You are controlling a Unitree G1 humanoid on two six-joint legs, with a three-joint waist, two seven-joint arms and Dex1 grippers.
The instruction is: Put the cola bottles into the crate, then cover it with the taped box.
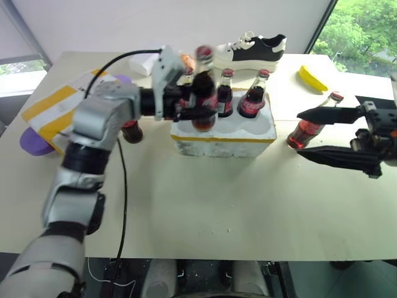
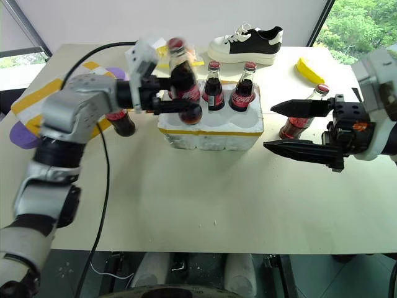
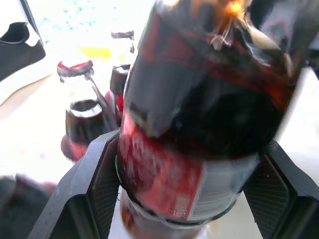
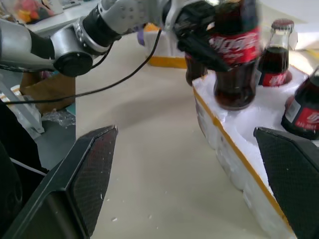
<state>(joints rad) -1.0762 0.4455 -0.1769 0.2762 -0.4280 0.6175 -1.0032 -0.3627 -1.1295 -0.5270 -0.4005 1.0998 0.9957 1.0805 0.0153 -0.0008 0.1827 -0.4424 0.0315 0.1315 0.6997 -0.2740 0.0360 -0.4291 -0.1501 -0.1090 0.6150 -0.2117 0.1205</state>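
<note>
Spanning the scene, the pale worktop [image 1: 205,205] carries the taped box [image 1: 53,108] at the robot's left and the white foam crate [image 1: 223,133] in the middle, three cola bottles [image 1: 253,96] already upright in its wells. Above the crate's left end the left pincer [image 1: 195,105] clamps a bottle [image 1: 203,87] by its labelled belly, a sound grip on heavy, slick, breakable glass. The right pincer [image 2: 279,127] gapes wide and empty near another bottle [image 2: 301,121] standing beside the crate.

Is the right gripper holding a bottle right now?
No, the right gripper hangs open with nothing between its fingers, beside a cola bottle standing on the table.
</note>
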